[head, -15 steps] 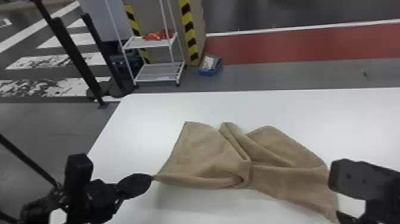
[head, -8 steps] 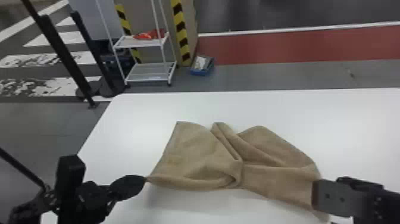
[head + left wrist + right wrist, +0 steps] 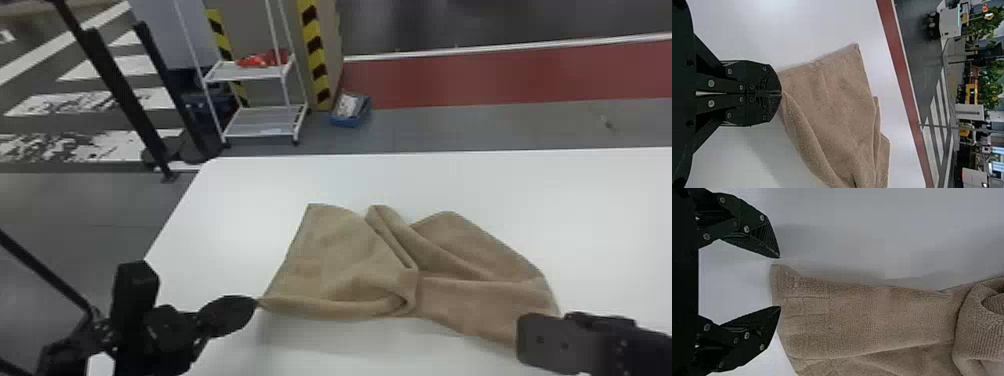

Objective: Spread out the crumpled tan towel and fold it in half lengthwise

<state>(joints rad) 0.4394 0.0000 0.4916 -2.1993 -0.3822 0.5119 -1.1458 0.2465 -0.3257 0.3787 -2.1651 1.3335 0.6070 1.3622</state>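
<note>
A blue open box (image 3: 351, 121) of whitish things (image 3: 346, 105) lies beyond the flat white table (image 3: 250, 200), left gripper (image 3: 251, 304) clamping the crumpled tan towel (image 3: 345, 255), right gripper's (image 3: 530, 339) fingers apart.

And there's the towel (image 3: 345, 255) on the table (image 3: 610, 210), left gripper (image 3: 254, 303) at its near left corner, right gripper (image 3: 522, 340) by its near right end! Look past the table's far edge now: cart (image 3: 225, 75) on the floor, back and to the left, a bundle (image 3: 256, 61) up on its top shelf. Just right of the cart sits the bin (image 3: 347, 121), and over to the cart's left, the posts (image 3: 120, 95)!
</note>
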